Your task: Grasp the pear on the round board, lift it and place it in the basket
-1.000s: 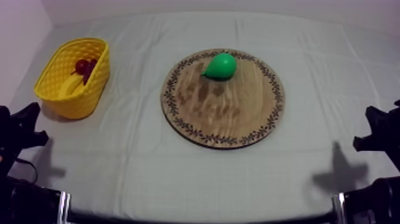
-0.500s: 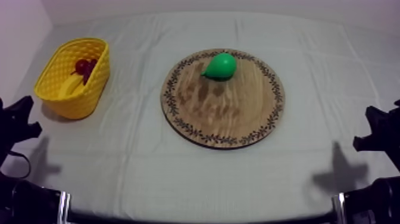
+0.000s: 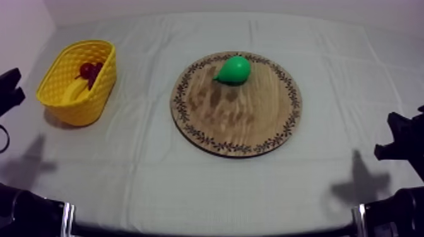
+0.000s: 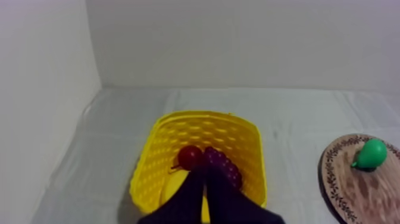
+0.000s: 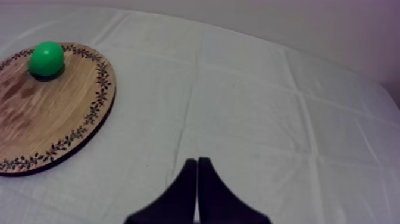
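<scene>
Nearest me, my right gripper [image 5: 197, 162] has its two black fingers pressed together into a narrow wedge. It holds nothing and hangs above bare grey-white cloth [image 5: 256, 113]. From above, the right arm [image 3: 401, 144] sits low at the table's 4 o'clock edge. My left gripper [image 4: 204, 171] is closed just as tightly, with nothing in its grasp. Its tips point over the near wall of the yellow basket [image 4: 153, 170]. The left arm [image 3: 7, 91] shows at the table's 9 o'clock edge, near the basket but apart from it.

At the middle of the table lies the round wooden board [image 3: 240, 126], pale-grained with a dark leafy pattern round its rim. The pear [image 3: 235, 69] rests on the board at its 12 o'clock, just inside the patterned rim. It is bright green, smooth and plump, and lies on its side. Seen from above, its narrow end points toward 8 o'clock. In the right wrist view it reads as a round green ball [image 5: 46, 58]. In the left wrist view its taper shows [image 4: 372, 154]. Both grippers are well apart from it.

The basket [image 3: 50, 80] stands at 9 o'clock from the board, well apart. It holds a small red fruit [image 4: 190, 157], a dark bunch of grapes [image 4: 224, 165] touching it, and a banana [image 3: 72, 92].
</scene>
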Tool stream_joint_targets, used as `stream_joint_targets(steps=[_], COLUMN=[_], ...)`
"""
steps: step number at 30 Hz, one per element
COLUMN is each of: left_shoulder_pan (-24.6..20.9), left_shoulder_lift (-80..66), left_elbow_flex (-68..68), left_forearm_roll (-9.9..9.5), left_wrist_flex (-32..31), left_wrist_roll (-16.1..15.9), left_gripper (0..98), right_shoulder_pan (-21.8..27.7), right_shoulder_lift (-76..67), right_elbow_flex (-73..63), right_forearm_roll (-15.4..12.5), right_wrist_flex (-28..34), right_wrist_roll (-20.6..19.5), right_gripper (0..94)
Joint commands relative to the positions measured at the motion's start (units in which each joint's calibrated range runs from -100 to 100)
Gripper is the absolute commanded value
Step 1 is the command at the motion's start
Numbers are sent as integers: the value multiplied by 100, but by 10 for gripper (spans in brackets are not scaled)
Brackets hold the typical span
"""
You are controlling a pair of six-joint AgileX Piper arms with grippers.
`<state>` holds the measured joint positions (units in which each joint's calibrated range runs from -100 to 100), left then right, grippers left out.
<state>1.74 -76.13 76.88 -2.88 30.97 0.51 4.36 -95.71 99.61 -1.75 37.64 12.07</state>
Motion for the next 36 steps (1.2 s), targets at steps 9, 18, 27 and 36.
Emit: stream_joint_targets(steps=[9,18,27,36], left_shoulder_pan=[12,216,818,1539], left_shoulder_lift=[1722,3348,4690,5734], left_elbow_flex=[-1572,-3693,-5748,-7352], left_forearm_roll=[18,76,69,-101], left_wrist_flex=[9,132,942,1868], left_wrist_roll=[-95,-50,-249,-261], left_gripper=[1,1,1,1], right_shoulder_pan=[1,1,1,1], right_shoulder_lift=[-5,-5,-5,-5], right_elbow_flex=[5,5,5,5], right_forearm_roll=[2,2,2,2], right_wrist_flex=[2,2,2,2], right_wrist_roll=[2,2,2,2], right_gripper=[3,3,3,3])
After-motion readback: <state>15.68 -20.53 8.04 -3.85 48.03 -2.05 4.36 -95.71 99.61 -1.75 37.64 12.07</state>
